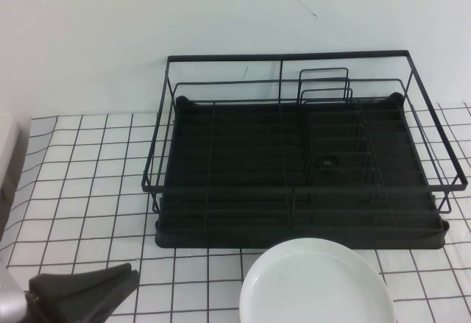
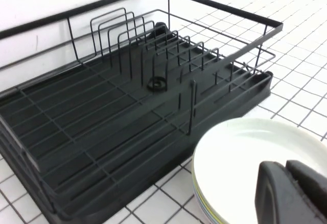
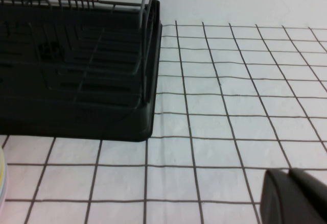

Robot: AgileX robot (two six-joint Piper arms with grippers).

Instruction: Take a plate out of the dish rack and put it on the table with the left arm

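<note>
The white plate [image 1: 316,286] lies flat on the table [image 1: 81,183] just in front of the dish rack [image 1: 221,227], right of centre. In the left wrist view the plate [image 2: 240,152] tops a small stack with coloured rims showing under it. The rack holds no plates; its upright loops [image 1: 324,87] stand bare. My left gripper [image 1: 129,273] is shut and empty at the near left, apart from the plate; it also shows in the left wrist view [image 2: 286,170] above the plate's near side. My right gripper [image 3: 288,175] is shut and empty over the cloth right of the rack.
A white wall rises right behind the rack. A pale object [image 1: 6,154] stands at the table's left edge. Bare cloth lies left of the rack and to its right [image 3: 230,96]. A sliver of the plate stack [image 3: 1,178] shows in the right wrist view.
</note>
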